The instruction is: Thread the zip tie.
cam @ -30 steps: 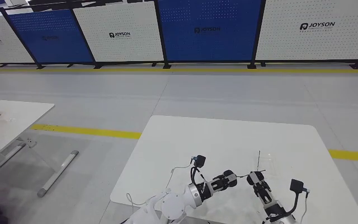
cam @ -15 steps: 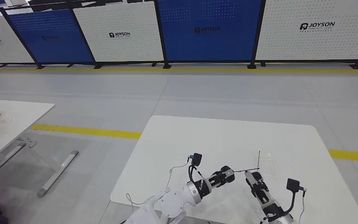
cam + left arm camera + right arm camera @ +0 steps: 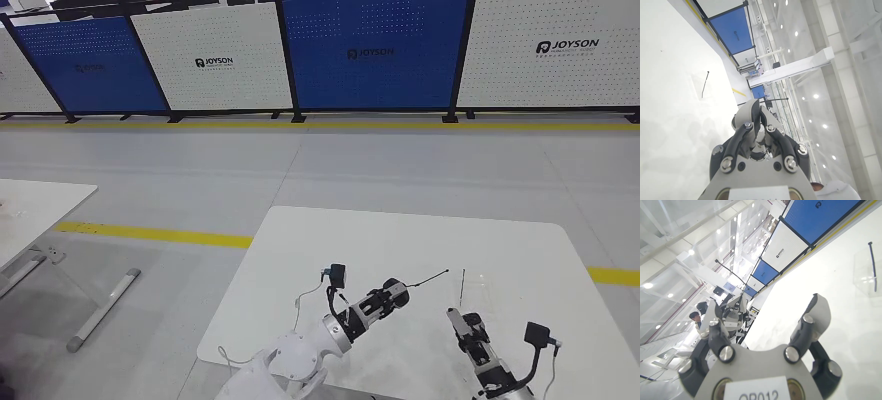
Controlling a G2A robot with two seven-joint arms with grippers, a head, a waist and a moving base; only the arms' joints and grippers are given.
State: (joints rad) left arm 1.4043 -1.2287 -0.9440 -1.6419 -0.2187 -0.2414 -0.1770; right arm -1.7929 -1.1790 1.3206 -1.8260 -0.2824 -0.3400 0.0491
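Nearest, the right hand (image 3: pixel 764 306) gapes wide and empty over the white worktop (image 3: pixel 330 250). Farther left, the left hand (image 3: pixel 759 108) pinches a thin black zip tie (image 3: pixel 425 279) aloft. Beyond, a second black zip tie (image 3: pixel 873 264) lies across a clear plastic tray (image 3: pixel 863 285).

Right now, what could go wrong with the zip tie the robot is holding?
The left gripper pinches the held zip tie near one end, so the free part could wobble or slip. The right gripper is open and apart from it, so threading may miss. The second zip tie nearby could get knocked.
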